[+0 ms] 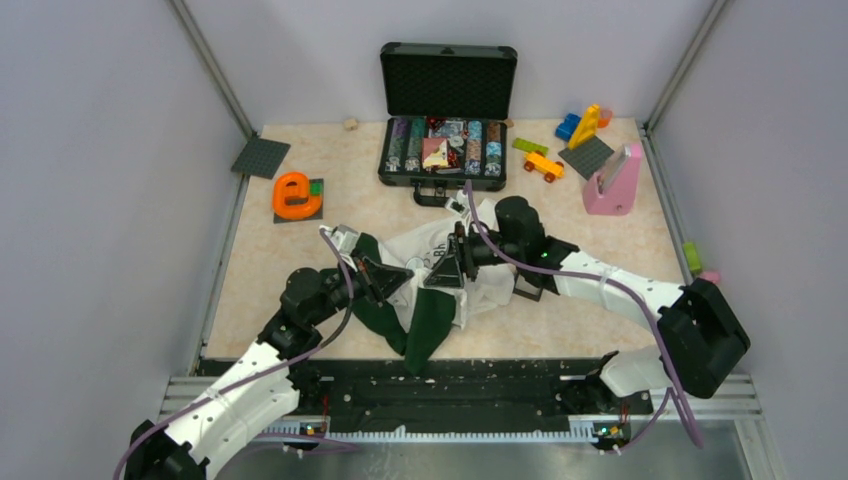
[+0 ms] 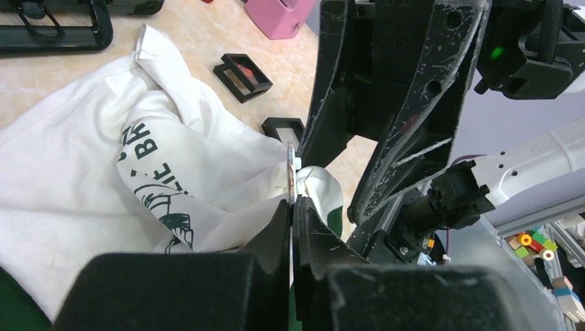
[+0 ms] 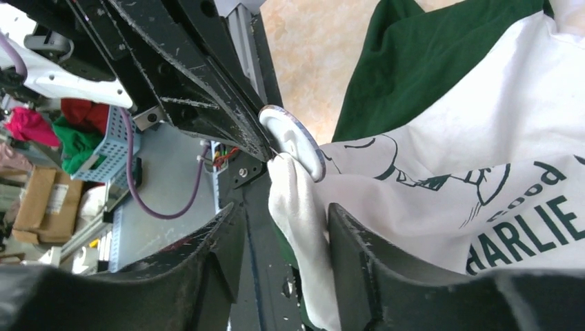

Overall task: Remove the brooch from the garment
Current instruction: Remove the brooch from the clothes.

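Right wrist: the brooch point(image 3: 295, 140) shows as a round disc with its pale back to the camera (front hidden).
left gripper point(image 2: 292, 207): clamped on the brooch's rim, which sits edge-on between its tips.
shirt point(image 3: 448, 172): white with green print; a bunched fold meets the brooch's back.
right gripper point(image 3: 284, 215): jaws parted, loose around that fold, just below the brooch.
table point(image 1: 280, 262): the shirt lies mid-table.
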{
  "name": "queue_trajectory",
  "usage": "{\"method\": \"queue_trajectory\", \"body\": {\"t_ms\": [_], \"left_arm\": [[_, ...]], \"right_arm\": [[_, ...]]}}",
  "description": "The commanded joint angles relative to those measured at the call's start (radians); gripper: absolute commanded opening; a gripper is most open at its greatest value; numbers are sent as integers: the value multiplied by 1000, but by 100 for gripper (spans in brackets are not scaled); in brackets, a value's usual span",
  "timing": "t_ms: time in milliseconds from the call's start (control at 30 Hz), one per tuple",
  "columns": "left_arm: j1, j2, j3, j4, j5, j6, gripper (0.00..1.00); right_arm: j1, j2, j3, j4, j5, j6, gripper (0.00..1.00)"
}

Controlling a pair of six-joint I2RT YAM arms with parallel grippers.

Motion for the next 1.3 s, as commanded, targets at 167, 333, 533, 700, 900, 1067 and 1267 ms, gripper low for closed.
{"method": "queue_trajectory", "body": {"t_ms": [167,333,533,700,900,1067,1267], "left_arm": [[-4,-9,35,29,-47,43,0],[-5,18,27,-33,-84,119,0],[-52,90,16,-81,-187,206,0],[-95,128,24,-116,-395,205,0],[-95,145,96,-245,-713,120,0],[-72,124,155,-304,-859,107,0],[-17,119,274,-396,-838,119,0]], "right_arm": [[-9,12,16,65,-10,1,0],[-38,0,40,73,12,36,0],[-51,31,97,87,14,62,0],[-69,22,124,103,5,89,0],[-75,-110,141,-82,108,-4,0],[-75,-201,73,-161,208,-6,0],[-72,-187,-42,-135,298,56,0]]}}
